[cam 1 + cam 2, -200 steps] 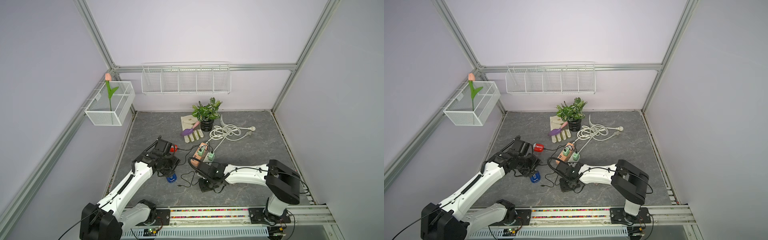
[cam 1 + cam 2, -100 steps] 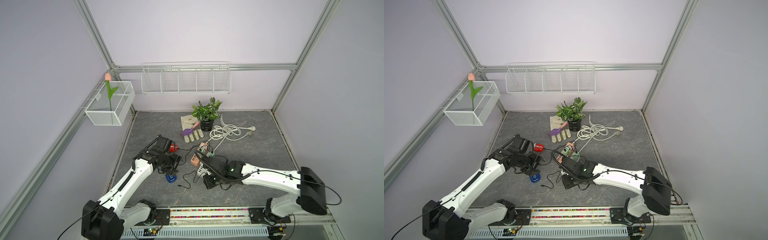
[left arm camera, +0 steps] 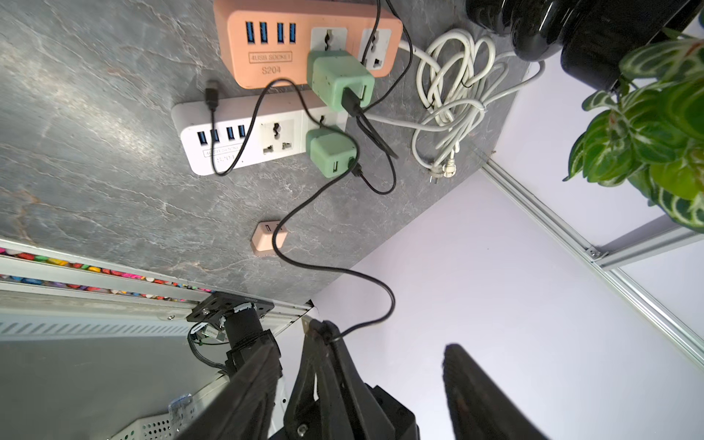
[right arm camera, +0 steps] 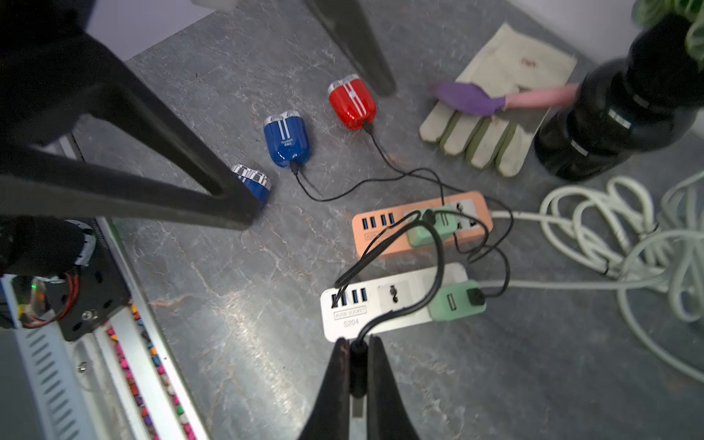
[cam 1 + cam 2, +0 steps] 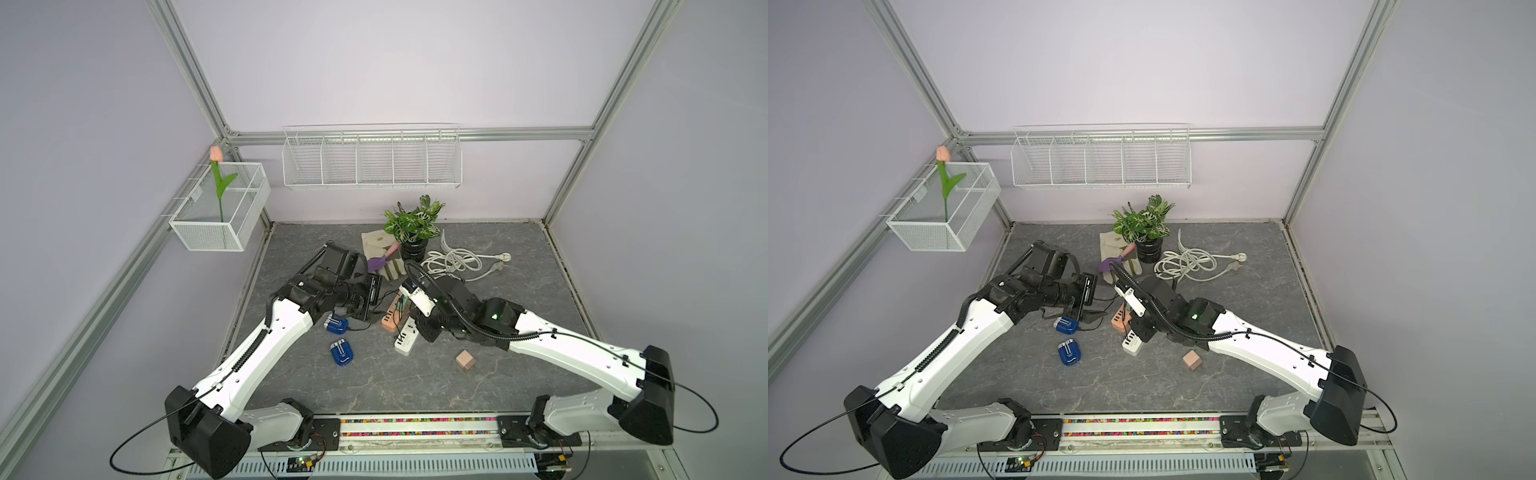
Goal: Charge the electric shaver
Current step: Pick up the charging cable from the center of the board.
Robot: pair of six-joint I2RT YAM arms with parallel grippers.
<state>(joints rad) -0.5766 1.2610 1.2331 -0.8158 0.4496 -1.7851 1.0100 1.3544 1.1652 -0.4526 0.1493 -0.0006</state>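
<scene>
The grey table is sitting closed in by lilac walls on three sides and a front rail on the fourth. Its widest bare ground is running along the front and up the right side to the wall edge. The left arm is reaching in along the left edge and the right arm is crossing the right front corner, both ending at mid-table. A potted plant, a glove and a coiled white cord are crowding the back edge. An orange power strip and a white power strip are lying just beside each other at the centre. A blue shaver with a black cable in its end is lying just beside the left wrist, with a cabled red shaver near it. A second blue shaver is lying alone nearer the front rail, bare table all round. The left tool is hanging with jaws apart. The right tool is clamping a black plug high above the table. A tan cube is sitting alone on the open front ground.
</scene>
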